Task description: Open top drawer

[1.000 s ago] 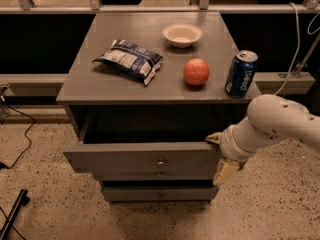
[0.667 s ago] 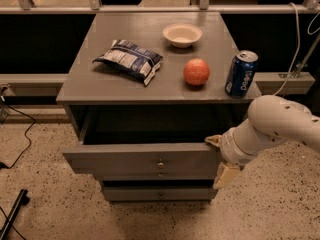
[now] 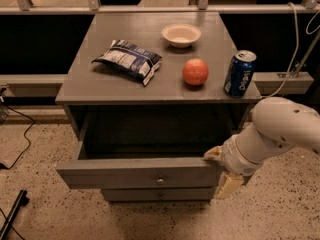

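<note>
**Top drawer stands pulled out, tool at its right end**

The top drawer [image 3: 125,172] is drawn well out of the grey cabinet, and its dark inside is open to view. Its front reaches leftward from the tool, with the small round knob [image 3: 160,180] at the middle of the front, left of the tool and apart from it.

The tool [image 3: 220,170] sits at the right end of the drawer front, with one cream part showing above the front's top edge and another below it. I cannot tell whether it is released or clenched. The white arm [image 3: 280,129] runs up and to the right from it.

Below the top drawer and left of the tool, a lower drawer [image 3: 150,194] sits further in.

On the counter [image 3: 95,86], above the tool:
- A blue can [image 3: 240,73] stands upright near the right edge, nearest to the tool.
- An orange-red round fruit [image 3: 195,71] lies just left of the can.
- A pale bowl [image 3: 181,34] sits farther back.
- A crumpled snack bag [image 3: 129,59] lies farthest to the left.

The speckled floor [image 3: 45,149] spreads out left of the tool.
</note>
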Robot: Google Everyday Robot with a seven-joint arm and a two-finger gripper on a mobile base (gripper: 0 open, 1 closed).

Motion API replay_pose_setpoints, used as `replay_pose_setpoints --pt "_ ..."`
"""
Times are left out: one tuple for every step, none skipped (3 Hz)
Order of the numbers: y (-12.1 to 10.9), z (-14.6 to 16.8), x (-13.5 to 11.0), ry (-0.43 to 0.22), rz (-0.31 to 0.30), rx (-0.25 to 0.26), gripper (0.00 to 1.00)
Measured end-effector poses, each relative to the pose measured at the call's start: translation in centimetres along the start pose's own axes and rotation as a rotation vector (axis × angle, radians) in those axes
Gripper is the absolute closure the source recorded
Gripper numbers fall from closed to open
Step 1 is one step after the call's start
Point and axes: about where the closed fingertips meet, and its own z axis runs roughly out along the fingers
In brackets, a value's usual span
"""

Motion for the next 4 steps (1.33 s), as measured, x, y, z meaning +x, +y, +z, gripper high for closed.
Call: replay_pose_setpoints --pt "0.0 -0.7 -0.3 0.000 0.000 0.000 0.29" --pt "0.0 -0.8 -0.3 0.000 0.000 0.000 0.28" --pt "0.0 -3.8 -0.8 0.018 -0.006 0.049 0.10" --pt "-1.1 -7.1 -0.9 0.044 -0.017 0.131 0.00"
